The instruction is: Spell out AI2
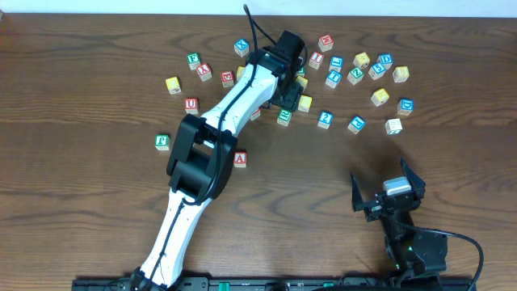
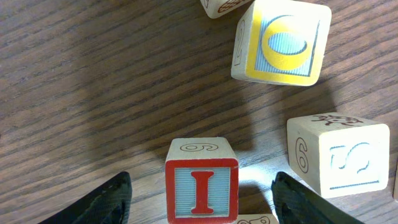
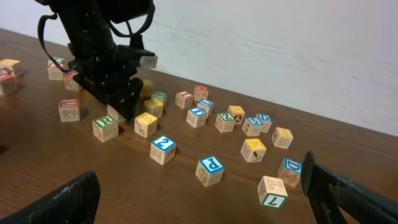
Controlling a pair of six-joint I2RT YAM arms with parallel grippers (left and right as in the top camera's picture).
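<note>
The red-faced "I" cube (image 2: 201, 190) stands on the table between the fingers of my left gripper (image 2: 202, 206). The jaws are open, with a gap on each side of the cube. From overhead the left gripper (image 1: 288, 95) hangs over the cube cluster and hides the "I" cube. The red "A" cube (image 1: 240, 158) lies alone beside the left arm's elbow. The blue "2" cube (image 1: 325, 119) (image 3: 163, 148) sits at the front of the cluster. My right gripper (image 1: 388, 192) (image 3: 199, 199) is open and empty near the table's front right.
A yellow-faced cube (image 2: 283, 42) and a cube with a "6" on one side stand close to the "I" cube. Several other letter cubes spread across the back, among them a blue "P" (image 3: 210, 170) and a green "7" (image 3: 273, 191). The left arm (image 1: 230, 113) crosses the middle.
</note>
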